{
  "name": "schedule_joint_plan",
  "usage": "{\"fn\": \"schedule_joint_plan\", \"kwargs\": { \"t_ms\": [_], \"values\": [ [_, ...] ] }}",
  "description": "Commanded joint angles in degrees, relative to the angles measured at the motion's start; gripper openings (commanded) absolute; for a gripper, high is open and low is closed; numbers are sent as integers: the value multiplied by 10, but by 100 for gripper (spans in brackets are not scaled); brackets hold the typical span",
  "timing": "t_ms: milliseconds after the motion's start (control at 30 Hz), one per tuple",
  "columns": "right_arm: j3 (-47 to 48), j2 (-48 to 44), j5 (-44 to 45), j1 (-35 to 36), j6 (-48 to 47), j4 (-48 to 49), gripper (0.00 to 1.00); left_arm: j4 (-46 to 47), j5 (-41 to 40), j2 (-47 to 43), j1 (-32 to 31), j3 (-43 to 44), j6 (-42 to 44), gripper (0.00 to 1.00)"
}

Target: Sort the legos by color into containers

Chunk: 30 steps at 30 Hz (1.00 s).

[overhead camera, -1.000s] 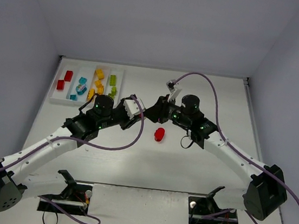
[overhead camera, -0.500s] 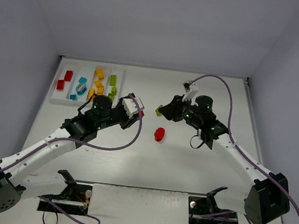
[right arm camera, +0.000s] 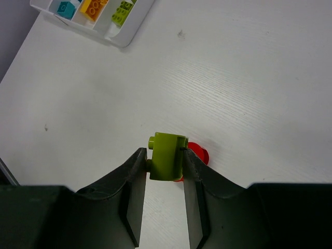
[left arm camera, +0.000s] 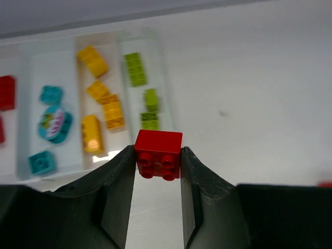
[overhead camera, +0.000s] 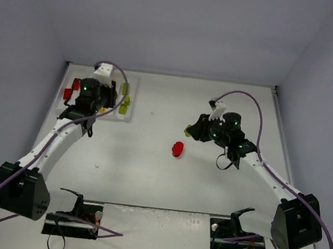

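Observation:
My left gripper [left arm camera: 158,167] is shut on a red brick [left arm camera: 158,153] and holds it just before the near edge of the white tray [left arm camera: 66,172]. In the top view this gripper [overhead camera: 108,101] is over the tray's [overhead camera: 62,110] right part. The tray's compartments hold red bricks [left arm camera: 6,92], cyan bricks [left arm camera: 52,122], yellow bricks [left arm camera: 104,111] and lime bricks [left arm camera: 136,69]. My right gripper [right arm camera: 165,171] is shut on a lime green brick [right arm camera: 167,155] and holds it above the table, right of centre [overhead camera: 188,129]. A red rounded piece [overhead camera: 177,149] lies on the table below it [right arm camera: 199,153].
The tray shows far off at the top left of the right wrist view [right arm camera: 122,39]. Grey walls close the table at the back and on both sides. Purple cables loop off both arms.
My left arm has swung from the table's middle back left to the tray, carrying the red brick. My right gripper has drawn back to the right with the lime brick.

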Motion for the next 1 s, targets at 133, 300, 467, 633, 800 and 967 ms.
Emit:
{"fn": "schedule_joint_plan", "kwargs": {
  "t_ms": [133, 300, 467, 633, 800, 967],
  "values": [
    [-11, -35, -36, -11, -38, 50, 0, 61, -93, 110, 161, 110, -67, 0],
    [-12, -49, -56, -14, -38, 53, 0, 44, -104, 239, 239, 205, -79, 8],
    [-17, -57, -71, -15, -35, 57, 0, 24, -107, 336, 290, 268, -82, 8],
    [-19, -52, -78, -15, -34, 62, 0, -9, -90, 383, 311, 289, -83, 24],
    [-20, -43, -80, -15, -32, 65, 0, -15, -71, 389, 311, 287, -86, 47],
    [-17, -41, -80, -15, -32, 66, 0, -18, -57, 372, 311, 269, -93, 55]
  ]
}}
